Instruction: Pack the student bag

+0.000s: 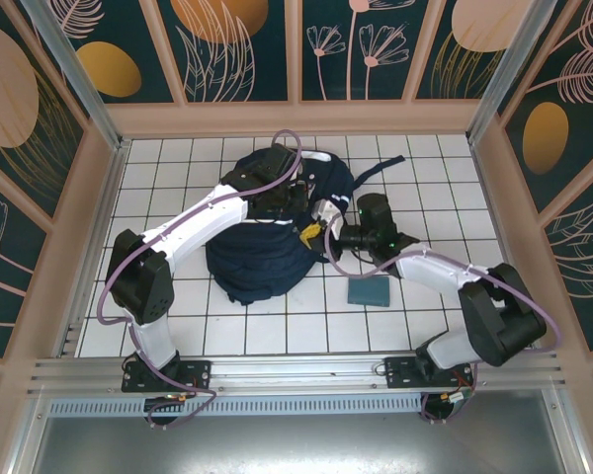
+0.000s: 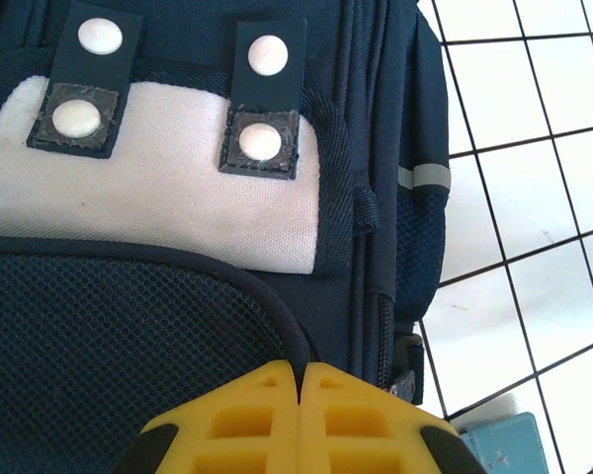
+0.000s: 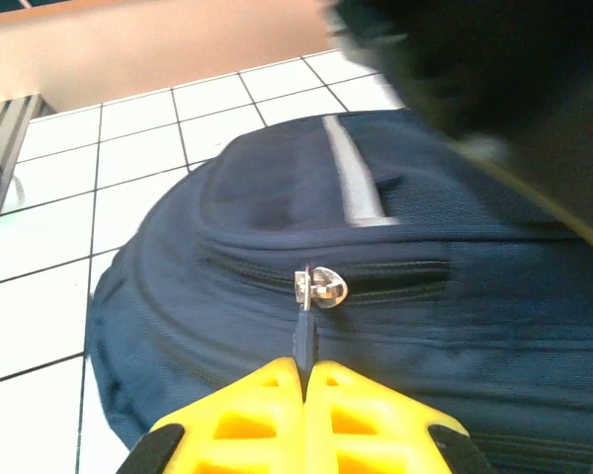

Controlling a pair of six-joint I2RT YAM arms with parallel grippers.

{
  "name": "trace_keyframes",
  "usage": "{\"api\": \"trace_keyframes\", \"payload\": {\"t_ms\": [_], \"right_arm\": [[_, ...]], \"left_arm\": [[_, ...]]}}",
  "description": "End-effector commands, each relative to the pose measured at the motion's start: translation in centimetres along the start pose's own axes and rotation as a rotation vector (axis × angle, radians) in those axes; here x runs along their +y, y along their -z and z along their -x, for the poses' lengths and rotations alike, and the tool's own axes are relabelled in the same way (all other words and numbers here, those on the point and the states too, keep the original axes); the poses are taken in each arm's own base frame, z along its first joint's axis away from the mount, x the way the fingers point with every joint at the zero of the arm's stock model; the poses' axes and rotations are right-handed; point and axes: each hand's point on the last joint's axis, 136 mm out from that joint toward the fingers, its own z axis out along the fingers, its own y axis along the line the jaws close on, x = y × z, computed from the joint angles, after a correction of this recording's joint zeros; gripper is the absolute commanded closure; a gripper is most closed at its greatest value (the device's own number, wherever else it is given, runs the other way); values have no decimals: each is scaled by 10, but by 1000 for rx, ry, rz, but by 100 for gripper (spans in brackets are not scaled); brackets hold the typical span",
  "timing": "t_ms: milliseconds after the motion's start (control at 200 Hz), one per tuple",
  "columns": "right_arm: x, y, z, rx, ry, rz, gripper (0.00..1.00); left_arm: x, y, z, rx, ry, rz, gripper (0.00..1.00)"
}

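Got the student bag (image 1: 267,252) slumped on the tiled table (image 1: 277,331), right under both grippers. Seeing the right gripper (image 3: 303,367) pinched shut on the dark zipper pull (image 3: 304,334), with the metal slider (image 3: 322,286) just ahead of its tips. Seeing the left gripper (image 2: 301,373) closed tight as well, tips against the mesh pocket (image 2: 109,336) edge, white patch (image 2: 168,188) further ahead; can't tell about any fabric caught in there. Also spotted a teal pad (image 2: 504,444) just off to its right

Large dark navy fabric backpack (image 1: 267,267): white panel, grey stripe, black mesh pocket.
Navy zipper pull tab (image 3: 303,338) on a silver slider.
Left gripper (image 2: 301,377), right gripper (image 3: 303,370): yellow fingers.
White tiled tabletop (image 1: 277,331): dark grid lines.
Small flat rectangular block (image 1: 369,290): teal.
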Motion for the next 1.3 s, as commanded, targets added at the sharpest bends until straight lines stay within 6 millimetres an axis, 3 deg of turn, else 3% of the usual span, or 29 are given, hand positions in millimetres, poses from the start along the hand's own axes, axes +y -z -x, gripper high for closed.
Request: {"api": "trace_keyframes", "payload": {"t_ms": [0,200,365,430,460,530,675,760,800,960,1120,1295], "right_arm": [[38,-1,6,-33,6,55,100],[72,-17,0,-3,2,62,100],[60,-10,6,-29,-101,-50,100],[55,-1,10,-34,-161,-95,85],[51,4,12,-37,-192,-123,73],[40,18,10,-36,-283,-193,50],[4,54,9,-52,-531,-403,33],[-23,73,8,-54,-747,-511,34],[-31,77,8,-54,-845,-525,34],[-52,70,-2,16,-1129,-578,35],[-61,42,0,73,-1303,-532,41],[-74,25,-25,139,-1416,-590,52]], "left_arm": [[-25,15,57,-220,61,-110,100],[-45,-2,60,-193,81,-211,100],[-58,-8,58,-169,93,-284,100],[-64,-8,58,-160,97,-321,100],[-65,-8,59,-161,98,-327,100],[-65,-4,61,-169,95,-328,82],[-45,20,69,-232,116,-294,48],[-15,30,63,-269,157,-227,41],[-4,48,63,-311,168,-199,36],[40,73,28,-342,177,-66,27],[52,83,-9,-305,196,-92,24],[50,78,-43,-240,255,-166,26]]}}
